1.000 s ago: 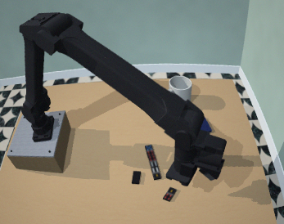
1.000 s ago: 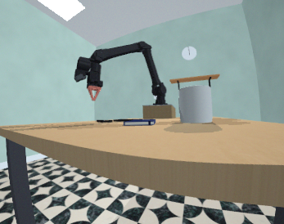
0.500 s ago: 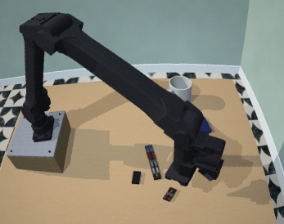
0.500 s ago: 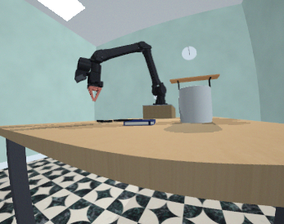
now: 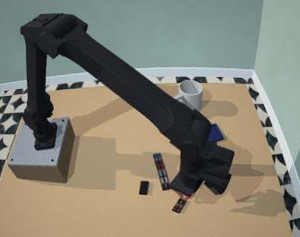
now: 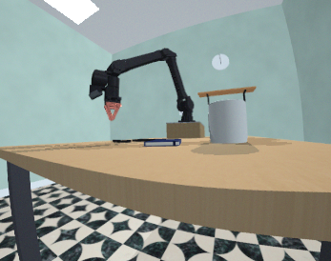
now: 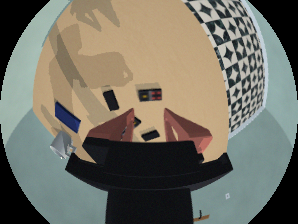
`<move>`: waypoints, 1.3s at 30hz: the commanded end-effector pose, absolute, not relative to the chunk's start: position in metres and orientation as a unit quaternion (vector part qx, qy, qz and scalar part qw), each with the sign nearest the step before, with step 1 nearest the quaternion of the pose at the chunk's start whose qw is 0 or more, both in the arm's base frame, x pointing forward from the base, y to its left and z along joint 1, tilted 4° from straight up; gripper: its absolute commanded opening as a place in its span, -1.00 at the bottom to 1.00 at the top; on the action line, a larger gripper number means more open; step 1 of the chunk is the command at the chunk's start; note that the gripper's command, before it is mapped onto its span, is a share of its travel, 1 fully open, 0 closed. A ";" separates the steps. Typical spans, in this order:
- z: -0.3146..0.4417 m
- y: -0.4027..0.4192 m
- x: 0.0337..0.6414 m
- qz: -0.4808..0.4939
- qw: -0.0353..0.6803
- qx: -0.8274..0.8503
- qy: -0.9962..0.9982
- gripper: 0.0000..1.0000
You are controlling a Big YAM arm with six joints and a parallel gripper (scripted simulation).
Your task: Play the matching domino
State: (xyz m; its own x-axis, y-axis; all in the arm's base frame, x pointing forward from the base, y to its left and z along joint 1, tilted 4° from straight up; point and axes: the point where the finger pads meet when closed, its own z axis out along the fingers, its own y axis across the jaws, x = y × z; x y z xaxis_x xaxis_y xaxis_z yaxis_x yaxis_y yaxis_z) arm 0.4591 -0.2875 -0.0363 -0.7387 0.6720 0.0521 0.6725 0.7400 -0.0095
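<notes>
The line of face-up dominoes lies flat; its near end has a yellow mark. In the wrist view a finger covers most of the line. A separate face-up domino, one half with a yellow mark and one half red, lies apart beyond the line's near end. A black face-down domino lies left of the line in the top view. Another black domino shows in the wrist view; the arm hides it in the top view. My gripper is partly open and empty, high above the table.
A blue book lies behind the gripper in the top view. A pale mug stands farther back. The arm's base block is at the left.
</notes>
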 end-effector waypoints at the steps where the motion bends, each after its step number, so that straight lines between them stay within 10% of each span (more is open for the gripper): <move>1: -0.025 -0.285 0.464 0.003 0.002 -0.452 -0.892 -0.14; 39: -0.028 -0.282 0.462 0.028 0.004 -0.865 -0.501 -0.14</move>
State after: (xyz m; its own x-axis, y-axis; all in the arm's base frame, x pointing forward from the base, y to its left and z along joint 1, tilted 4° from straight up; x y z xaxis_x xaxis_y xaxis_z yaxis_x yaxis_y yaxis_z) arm 0.4371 -0.2711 -0.0523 0.2898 0.9571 -0.0037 0.9535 -0.2890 -0.0854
